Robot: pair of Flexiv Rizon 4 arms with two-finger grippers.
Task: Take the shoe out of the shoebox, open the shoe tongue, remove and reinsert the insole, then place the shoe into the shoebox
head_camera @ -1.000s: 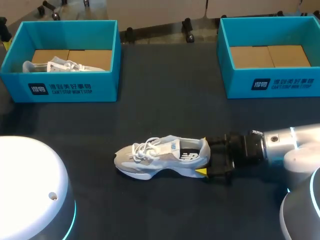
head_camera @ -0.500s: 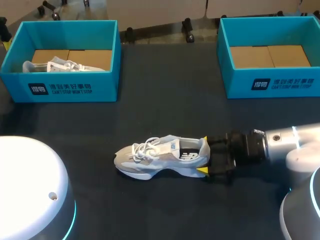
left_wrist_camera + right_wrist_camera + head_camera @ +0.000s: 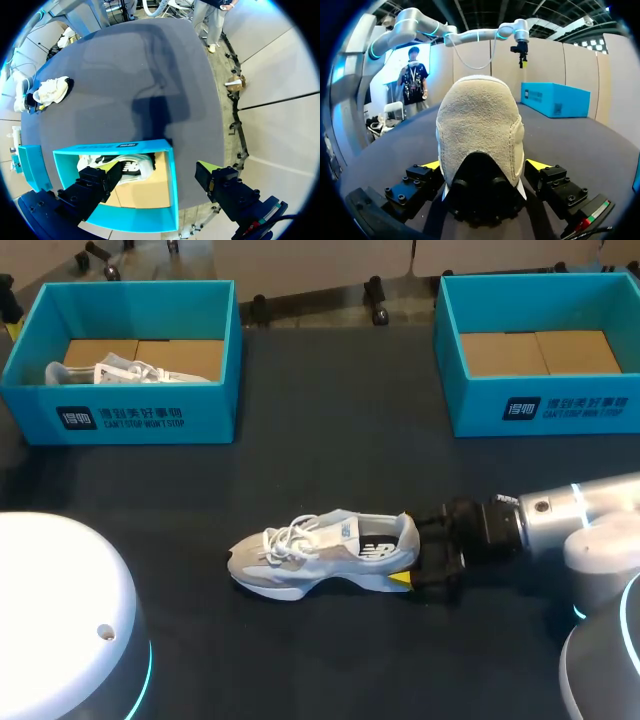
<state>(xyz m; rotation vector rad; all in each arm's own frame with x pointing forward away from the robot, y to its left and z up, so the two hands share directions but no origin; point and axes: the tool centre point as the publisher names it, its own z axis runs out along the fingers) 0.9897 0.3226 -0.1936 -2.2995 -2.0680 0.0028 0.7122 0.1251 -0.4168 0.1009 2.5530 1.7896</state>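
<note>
Shoe (image 3: 320, 555) is out of its box and rests sole-down on the tabletop (image 3: 330, 450) at the lower middle of the frame, toe to the left. By my reading you are at the step of reaching to grip the shoe's heel.

At the upper left, the left shoebox (image 3: 140, 415) holds a second shoe (image 3: 110, 372). Your left claw (image 3: 160, 170) hangs above that box, spread wide and holding nothing.

At the task shoe's heel, right of middle, your right claw (image 3: 484, 164) is open around the heel, so it does not yet have the shoe. At the upper right, the right shoebox (image 3: 560, 410) shows only its cardboard floor.

The next move likely calls for the right claw to hold the heel steady. Bring the left claw across to the laces and lift the tongue gently so the shoe does not twist.
</note>
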